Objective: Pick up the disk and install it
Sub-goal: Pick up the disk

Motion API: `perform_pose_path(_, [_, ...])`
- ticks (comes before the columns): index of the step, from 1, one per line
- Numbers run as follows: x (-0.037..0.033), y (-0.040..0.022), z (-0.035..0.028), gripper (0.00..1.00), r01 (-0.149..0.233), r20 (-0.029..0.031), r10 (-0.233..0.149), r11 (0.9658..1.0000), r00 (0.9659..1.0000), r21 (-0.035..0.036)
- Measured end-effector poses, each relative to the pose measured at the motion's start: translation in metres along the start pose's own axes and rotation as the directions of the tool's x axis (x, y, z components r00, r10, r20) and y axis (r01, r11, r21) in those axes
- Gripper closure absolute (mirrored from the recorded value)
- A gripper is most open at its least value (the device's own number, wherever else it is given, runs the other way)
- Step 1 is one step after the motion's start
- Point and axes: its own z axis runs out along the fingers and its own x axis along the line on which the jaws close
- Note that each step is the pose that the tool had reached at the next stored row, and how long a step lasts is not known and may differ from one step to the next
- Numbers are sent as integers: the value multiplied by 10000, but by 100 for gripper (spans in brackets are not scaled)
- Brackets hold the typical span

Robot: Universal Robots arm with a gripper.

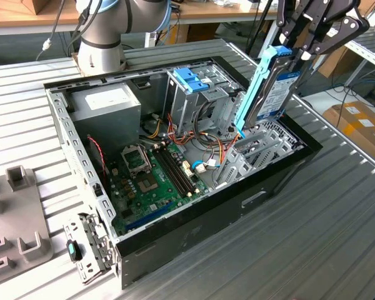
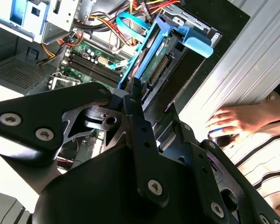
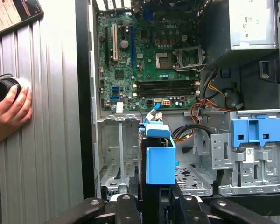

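Exterior view, items as I log them from the console, largest first.

1. Table point(image 1: 337, 244): ribbed grey metal, carrying everything below.
2. Computer case point(image 1: 194, 244): black, lying on its side with the panel off and the interior facing up.
3. Grey box point(image 1: 106, 103): white label, seated in the case corner toward the exterior view's left.
4. Circuit board point(image 1: 150, 181): green, flat on the case floor, with coloured cables beside it.
5. Drive bay point(image 3: 119, 154): bare metal cage at the case's front end; in the first wrist view it sits just beside the disk's edge.
6. Disk point(image 1: 276, 90): dark body, blue-and-white label, light-blue side rails. It stands on end and leans over the case's front end at the exterior view's right, lower end down among the metal brackets. I cannot tell whether it touches them.
7. Pincer point(image 1: 295, 51): black fingers clamped on the disk's upper end, one on either side.
8. Hand point(image 3: 9, 109): a person's, on the table outside the case, against a dark round object point(image 3: 1, 87); a striped sleeve point(image 2: 266, 158) appears in the second wrist view.
9. Blue latch point(image 3: 256, 130): plastic piece on the neighbouring cage, apart from the disk.
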Motion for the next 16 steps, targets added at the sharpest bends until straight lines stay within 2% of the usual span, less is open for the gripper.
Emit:
perform_pose_path(9, [65,-3,0,65,0,0,0,10000,10000,0])
perform_pose_path(16, [87,-4,0,65,0,1,0,10000,10000,0])
